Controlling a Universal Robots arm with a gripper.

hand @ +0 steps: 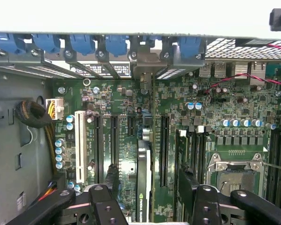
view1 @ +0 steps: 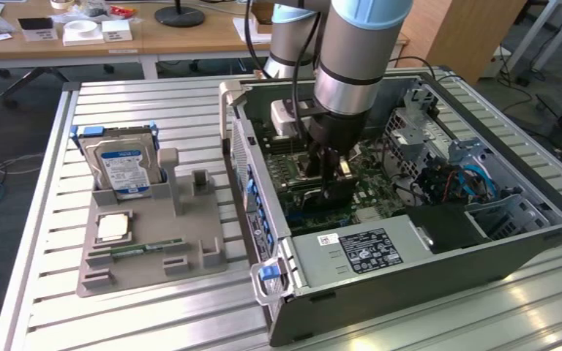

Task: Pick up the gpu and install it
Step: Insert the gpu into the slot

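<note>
The gpu stands on its edge on the motherboard, seen from above as a thin dark card running toward the case's rear slot brackets. My gripper is open just above it, one black finger on each side of the card, and both stand apart from it. In the exterior view the gripper reaches straight down into the open computer case, above the middle of the board.
Blue latches line the case's rear wall. A power supply fills the near corner and cables hang at the exterior view's right. Beside the case a grey fixture holds a hard drive, a processor and a memory stick.
</note>
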